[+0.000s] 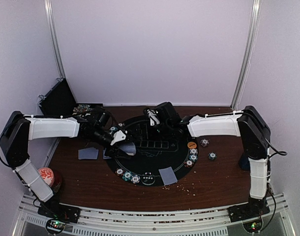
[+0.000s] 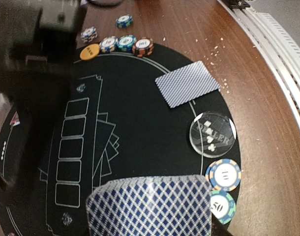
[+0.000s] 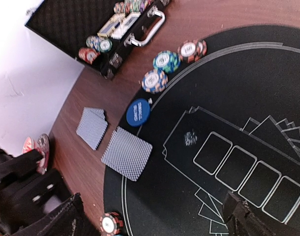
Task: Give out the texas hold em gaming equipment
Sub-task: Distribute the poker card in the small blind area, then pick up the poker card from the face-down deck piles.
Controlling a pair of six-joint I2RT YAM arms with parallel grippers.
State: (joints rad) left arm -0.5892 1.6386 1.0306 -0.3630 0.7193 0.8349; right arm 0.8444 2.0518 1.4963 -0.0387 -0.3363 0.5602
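Over the table [image 1: 81, 182], seen from above, the left tool [image 1: 122, 141] hangs above the left part of the round black mat [image 1: 155, 156], clamped on a deck of playing cards [image 1: 130, 148]. The right tool [image 1: 149, 120] is over the mat's far edge. A card [image 1: 88, 153] lies on the wood just left of the mat, and another card [image 1: 167, 175] lies on the mat's near edge. Three striped chips [image 1: 127, 175] sit in a row at the near-left rim. An orange button [image 1: 191, 145] heads a short line of chips at the right rim.

From the left wrist, the held deck fills the near bottom of the frame and hides the tool's fingers. Beyond it a clear dealer button [image 2: 212, 133] lies on the mat, close to two chips.

From the right wrist, the tool's fingers [image 3: 248, 216] stand wide apart with nothing between them. A blue button [image 3: 138, 112] rests at the mat's left rim, just beside two face-down cards. At the far left an open black case [image 3: 66, 24] holds more chips.
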